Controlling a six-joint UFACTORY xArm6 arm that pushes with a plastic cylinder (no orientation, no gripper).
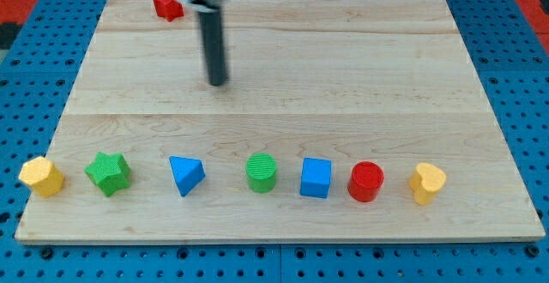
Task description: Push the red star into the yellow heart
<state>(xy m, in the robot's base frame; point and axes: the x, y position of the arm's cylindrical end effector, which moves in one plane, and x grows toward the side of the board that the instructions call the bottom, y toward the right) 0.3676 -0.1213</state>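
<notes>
Red star [168, 5] sits at the view's top-left corner of the board, far from the yellow heart [426, 183], which is at the view's bottom right, last in the bottom row. Star and heart well apart, on opposite corners.

Largest first: wooden board [343, 69], pale planks, fills most of the view, on a blue pegboard table [515, 51]. Dark rod comes down from the view's top, blurred at its upper end. My tip [218, 82] moves over bare wood, below and to the right of the red star, not touching it, clear gap between. Tip well above the bottom row. No gripper on this rig, just the rod, so nothing spread, pressed or pinching.

Bottom row, 7 blocks, left to right, all apart from each other:
- yellow block [41, 176], roughly hexagonal, at the board's left edge
- green star [108, 172], just right of it
- blue triangle [185, 175]
- green cylinder [262, 172], about under the tip but far below
- blue cube [316, 177], near the green cylinder
- red cylinder [366, 181], just right of the blue cube
- yellow heart, just right of the red cylinder, near the board's right edge

Red star is the only block in the top half.
</notes>
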